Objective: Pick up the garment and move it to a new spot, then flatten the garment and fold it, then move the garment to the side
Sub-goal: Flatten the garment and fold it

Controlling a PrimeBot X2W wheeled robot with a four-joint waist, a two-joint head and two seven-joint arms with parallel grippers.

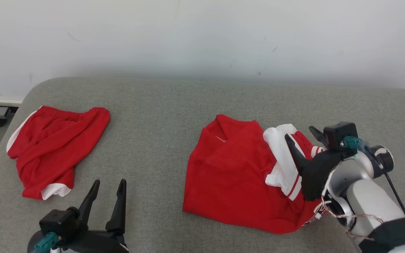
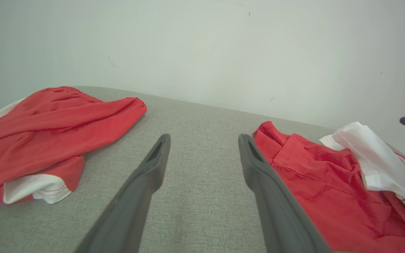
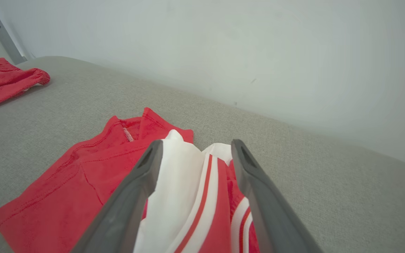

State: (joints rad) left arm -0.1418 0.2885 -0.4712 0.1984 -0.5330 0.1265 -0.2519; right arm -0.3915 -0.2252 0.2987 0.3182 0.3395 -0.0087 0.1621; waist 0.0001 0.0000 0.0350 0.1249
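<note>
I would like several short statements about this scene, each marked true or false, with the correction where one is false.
1. The red shorts and the red shirt lie apart on the gray surface. True.
2. The left gripper is shut on the shorts. False: it is open, holding nothing, over the gray surface.
3. The right gripper is over the shirt's white sleeve. True.
4. The right gripper is shut. False: it is open.
5. The shirt lies spread out flat. False: it is folded over, with the sleeve on top.
</note>
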